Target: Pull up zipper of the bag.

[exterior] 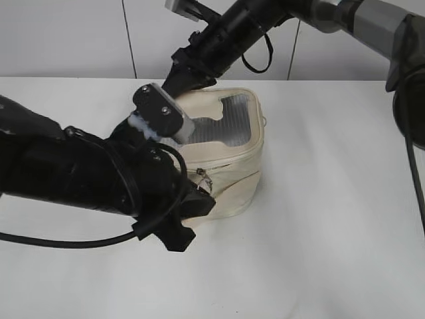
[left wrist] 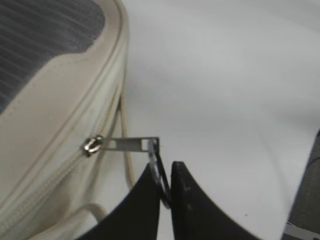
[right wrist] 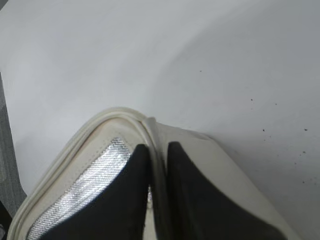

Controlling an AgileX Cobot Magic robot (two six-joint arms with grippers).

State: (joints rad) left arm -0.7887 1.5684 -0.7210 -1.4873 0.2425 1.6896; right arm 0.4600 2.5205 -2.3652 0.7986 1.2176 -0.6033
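The cream boxy bag (exterior: 229,166) with a grey mesh top stands on the white table. My left gripper (left wrist: 165,175) is shut on the ring pull (left wrist: 159,167) of a silver zipper slider (left wrist: 92,145), which sits on the cream zipper track (left wrist: 60,170) at the bag's front side. In the exterior view the slider (exterior: 204,178) hangs by the left fingers. My right gripper (right wrist: 156,160) is opening at the bag's top rim (right wrist: 152,132) at the back left corner, next to the mesh panel (right wrist: 85,190).
The white table (exterior: 332,232) lies all around the bag. A cream strap (left wrist: 127,160) hangs down the bag's side near the left fingers. A white wall stands behind the table.
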